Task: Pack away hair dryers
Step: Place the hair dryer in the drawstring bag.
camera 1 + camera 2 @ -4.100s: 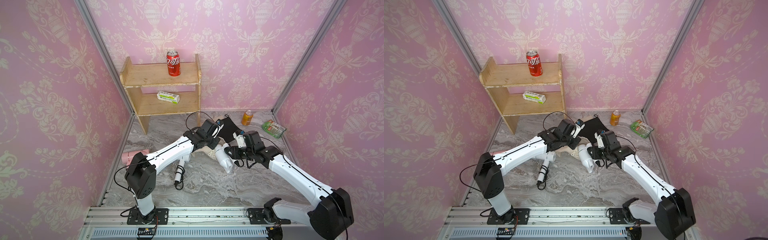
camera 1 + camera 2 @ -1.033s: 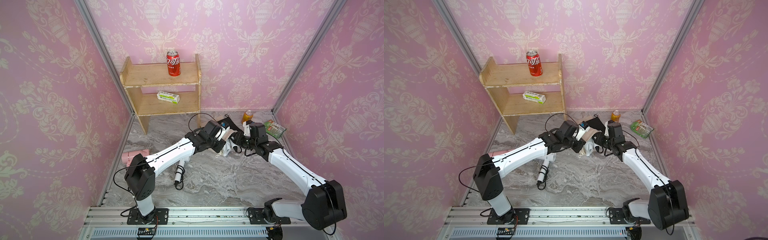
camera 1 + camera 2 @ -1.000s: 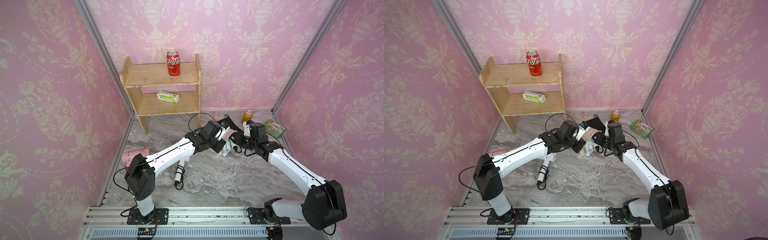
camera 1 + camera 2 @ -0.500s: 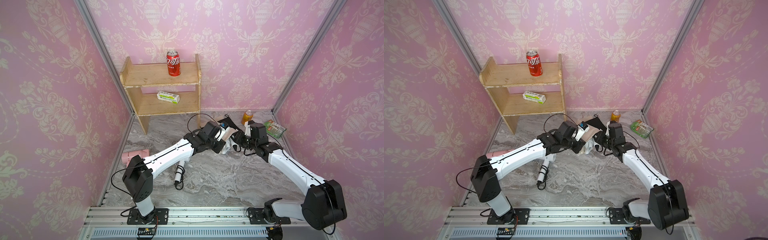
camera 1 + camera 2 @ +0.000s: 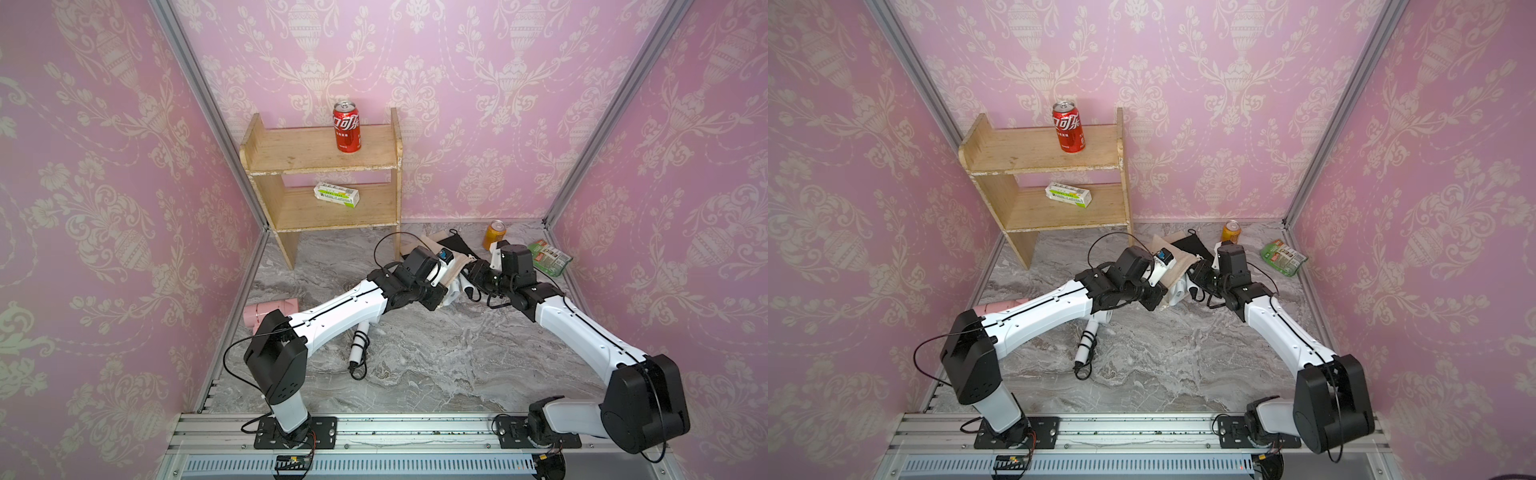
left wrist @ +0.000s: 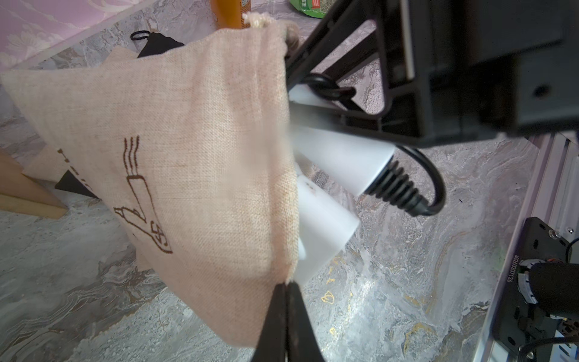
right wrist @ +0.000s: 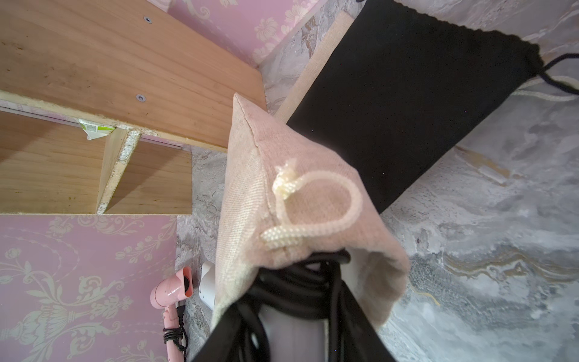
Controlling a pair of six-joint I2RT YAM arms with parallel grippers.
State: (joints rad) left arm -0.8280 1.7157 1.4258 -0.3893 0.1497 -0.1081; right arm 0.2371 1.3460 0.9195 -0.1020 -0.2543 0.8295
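Top views: left gripper (image 5: 441, 296) is pinching the beige pouch (image 5: 456, 266) just right of frame centre. Right gripper (image 5: 473, 275) is clamping a white dryer (image 5: 455, 291), which is poking out at the pouch's lower edge. Pink dryer (image 5: 269, 313) is lying at left, well apart.
Left wrist: jaws are pressing together on the pouch hem, dryer barrel (image 6: 326, 238) sitting just beside them.
Right wrist: cord bundle (image 7: 297, 291) is sitting under the pouch's lip, lower centre.

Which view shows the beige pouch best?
Left wrist: the beige pouch fills the frame, print and pinched edge clear. Right wrist shows only its mouth and drawstring; both top views show a sliver between the arms.
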